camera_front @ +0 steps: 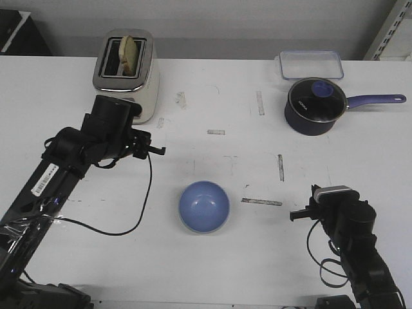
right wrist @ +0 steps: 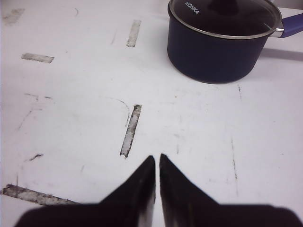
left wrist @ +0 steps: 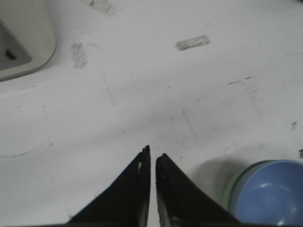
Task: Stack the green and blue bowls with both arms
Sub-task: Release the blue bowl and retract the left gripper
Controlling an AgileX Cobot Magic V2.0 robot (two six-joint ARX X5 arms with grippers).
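Note:
The periwinkle blue bowl [camera_front: 204,205] sits nested inside the pale green bowl at the table's front middle. In the left wrist view the blue bowl [left wrist: 270,196] shows with the green bowl's rim [left wrist: 232,191] around it. My left gripper [camera_front: 158,151] is shut and empty, above the table to the left of the bowls and beyond them; its tips [left wrist: 152,153] point at bare table. My right gripper [camera_front: 297,215] is shut and empty, low at the front right, well to the right of the bowls; in its wrist view [right wrist: 157,158] no bowl shows.
A toaster [camera_front: 125,74] with bread stands at the back left, close behind my left arm. A dark lidded saucepan [camera_front: 313,106] with a purple handle and a clear lidded box [camera_front: 310,64] stand at the back right. Tape marks [camera_front: 261,201] dot the white table.

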